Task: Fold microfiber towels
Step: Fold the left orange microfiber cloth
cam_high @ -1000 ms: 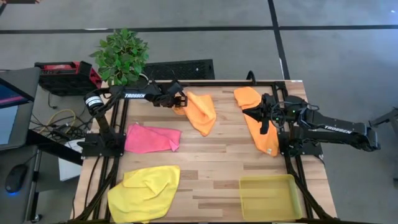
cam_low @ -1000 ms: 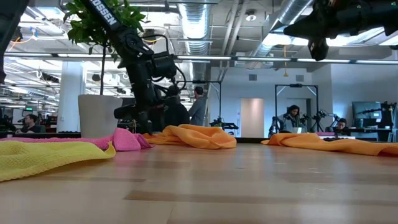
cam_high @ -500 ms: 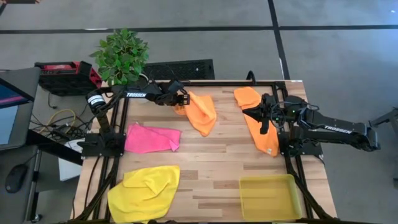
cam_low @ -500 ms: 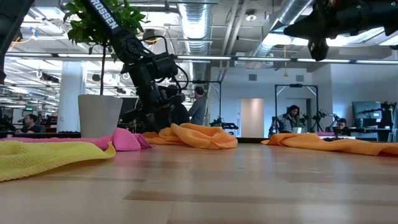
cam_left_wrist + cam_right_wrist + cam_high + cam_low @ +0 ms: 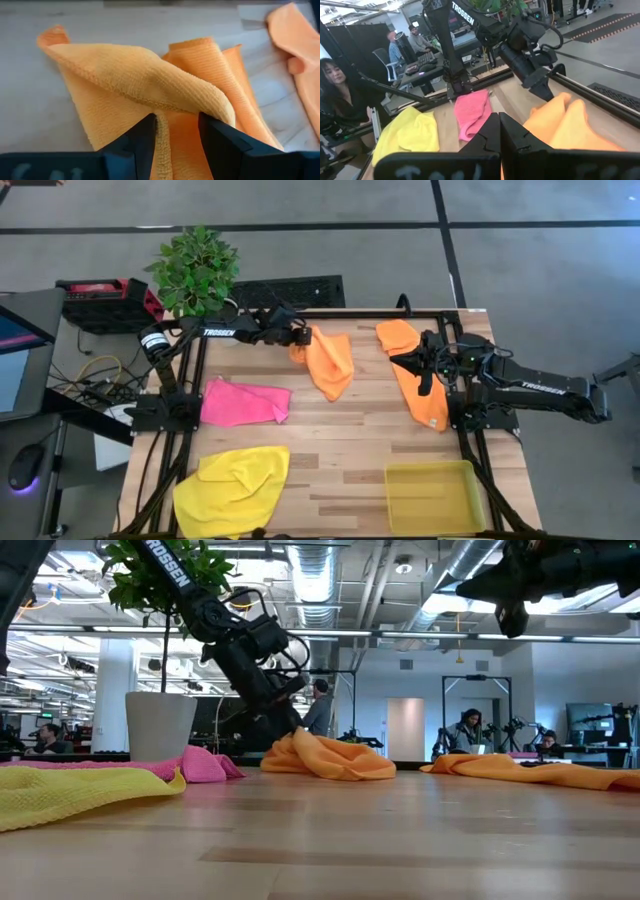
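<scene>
My left gripper is part open by one orange towel at the back of the table. My right gripper hangs shut over the other orange towel. The pink towel and yellow towel lie flat nearer me.

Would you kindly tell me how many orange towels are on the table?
2: one orange towel at the far middle, by the part-open left gripper; the other orange towel far right, under the right gripper.
</scene>
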Controlling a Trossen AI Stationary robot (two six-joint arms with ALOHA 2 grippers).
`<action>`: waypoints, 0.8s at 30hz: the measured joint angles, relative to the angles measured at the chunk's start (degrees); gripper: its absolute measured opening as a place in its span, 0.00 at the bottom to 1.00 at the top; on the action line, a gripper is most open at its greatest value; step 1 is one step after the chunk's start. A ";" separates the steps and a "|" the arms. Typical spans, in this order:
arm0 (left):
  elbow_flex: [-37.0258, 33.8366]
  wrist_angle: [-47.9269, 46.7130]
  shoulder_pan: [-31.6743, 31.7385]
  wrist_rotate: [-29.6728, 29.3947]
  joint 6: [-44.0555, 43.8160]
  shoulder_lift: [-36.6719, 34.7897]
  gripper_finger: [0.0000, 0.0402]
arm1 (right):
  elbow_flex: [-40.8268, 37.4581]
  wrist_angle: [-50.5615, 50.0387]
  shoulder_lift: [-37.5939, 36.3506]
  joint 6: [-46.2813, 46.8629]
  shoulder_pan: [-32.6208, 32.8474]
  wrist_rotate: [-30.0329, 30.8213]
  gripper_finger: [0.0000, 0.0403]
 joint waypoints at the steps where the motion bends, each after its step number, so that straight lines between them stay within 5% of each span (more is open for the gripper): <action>1: 0.00 0.51 -0.02 0.01 0.45 0.00 0.35 | 0.00 0.00 0.00 0.00 0.00 0.00 0.03; 10: 0.00 -0.03 -0.72 3.27 9.17 -0.02 0.35 | 0.00 0.00 0.00 0.00 0.00 0.00 0.03; 24: 0.04 3.51 -3.52 20.22 15.26 -0.17 0.35 | 0.00 0.00 0.00 0.00 0.00 0.00 0.03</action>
